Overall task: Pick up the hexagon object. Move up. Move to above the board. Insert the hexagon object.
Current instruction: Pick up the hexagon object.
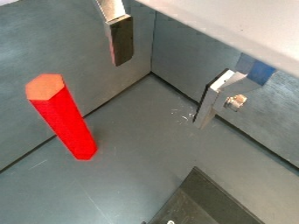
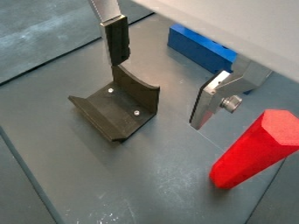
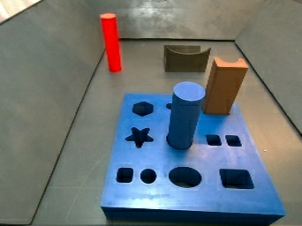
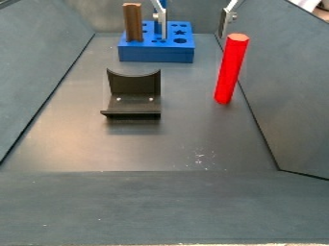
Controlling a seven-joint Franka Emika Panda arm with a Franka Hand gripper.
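Two fingers of your gripper (image 1: 173,74) hang spread and empty above the floor; the hexagon object (image 1: 65,115) stands upright beside a wall, off to one side of them, far from the board (image 3: 189,154)

the hexagon object (image 3: 111,41) looks like smooth, glossy red plastic. the board (image 3: 242,206) is matt blue plastic. the gripper (image 2: 167,74) hangs above the floor, its fingers (image 2: 214,99) brushed silver metal with dull dark pads. the floor (image 4: 180,144) is dull, scuffed grey.
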